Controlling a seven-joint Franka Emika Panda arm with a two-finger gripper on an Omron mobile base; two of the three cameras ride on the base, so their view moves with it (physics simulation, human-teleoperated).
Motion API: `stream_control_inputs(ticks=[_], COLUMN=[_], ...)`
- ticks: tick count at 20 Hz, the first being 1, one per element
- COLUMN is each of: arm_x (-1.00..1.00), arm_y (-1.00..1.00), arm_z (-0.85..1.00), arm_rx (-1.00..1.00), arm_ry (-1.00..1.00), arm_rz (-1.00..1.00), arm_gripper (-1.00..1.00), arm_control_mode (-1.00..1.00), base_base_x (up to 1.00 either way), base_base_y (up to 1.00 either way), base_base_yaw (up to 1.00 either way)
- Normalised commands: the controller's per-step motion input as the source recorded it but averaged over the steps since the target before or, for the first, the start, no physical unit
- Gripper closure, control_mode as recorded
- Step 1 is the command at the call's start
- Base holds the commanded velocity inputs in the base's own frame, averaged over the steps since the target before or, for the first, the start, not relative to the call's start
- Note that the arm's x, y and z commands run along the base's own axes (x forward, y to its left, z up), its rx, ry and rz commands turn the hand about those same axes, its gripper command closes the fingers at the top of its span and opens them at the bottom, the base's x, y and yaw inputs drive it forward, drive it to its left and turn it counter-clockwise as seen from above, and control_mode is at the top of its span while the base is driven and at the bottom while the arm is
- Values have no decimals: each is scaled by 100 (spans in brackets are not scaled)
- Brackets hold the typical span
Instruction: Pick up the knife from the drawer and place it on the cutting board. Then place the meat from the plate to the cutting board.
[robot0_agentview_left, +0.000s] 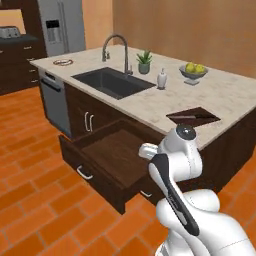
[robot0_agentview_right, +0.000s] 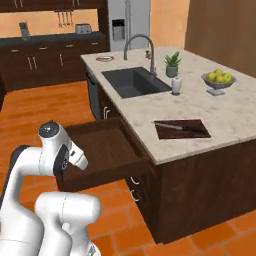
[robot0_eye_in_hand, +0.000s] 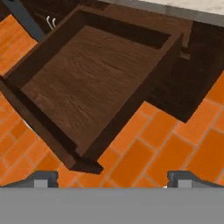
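Knife (robot0_agentview_right: 176, 126): lay flat on the cutting board (robot0_agentview_right: 192, 132), blade pointing toward the sink side.
Cutting board: sat near the front edge of the table (robot0_agentview_right: 225, 117), with bare stone around it.
Drawer (robot0_eye_in_hand: 83, 83): stood pulled far out over the orange tile floor (robot0_eye_in_hand: 175, 144), its wooden bottom bare, its front jutting into the walkway.
Plate (robot0_agentview_left: 63, 62): rested at the far corner of the table, well apart from the board; what lay on it was too small to make out.
Gripper (robot0_eye_in_hand: 111, 180): hung above the drawer's front corner, its jaws spread wide and holding nothing.
Between plate and board: a dark sink (robot0_agentview_left: 112, 81) with a tall curved faucet (robot0_agentview_left: 116, 50), a small potted plant (robot0_agentview_left: 144, 62), and a white soap bottle (robot0_agentview_left: 162, 79).
Beside the board: a grey bowl of yellow fruit (robot0_agentview_right: 218, 80) stood further back on the table.
Open room: the floor lay open to the left of the drawer.
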Motion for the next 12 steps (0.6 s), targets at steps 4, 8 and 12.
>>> stream_control_inputs(ticks=[4,8,12], arm_x=[0,0,0], arm_y=[0,0,0], arm_z=[0,0,0], arm_rx=[0,0,0], arm_ry=[0,0,0], arm_rz=[0,0,0], arm_gripper=[-100,-100,-100], arm_control_mode=[100,100,100], base_base_x=[-43,-14,31], base_base_y=[100,100,100], base_base_yaw=[71,52,38])
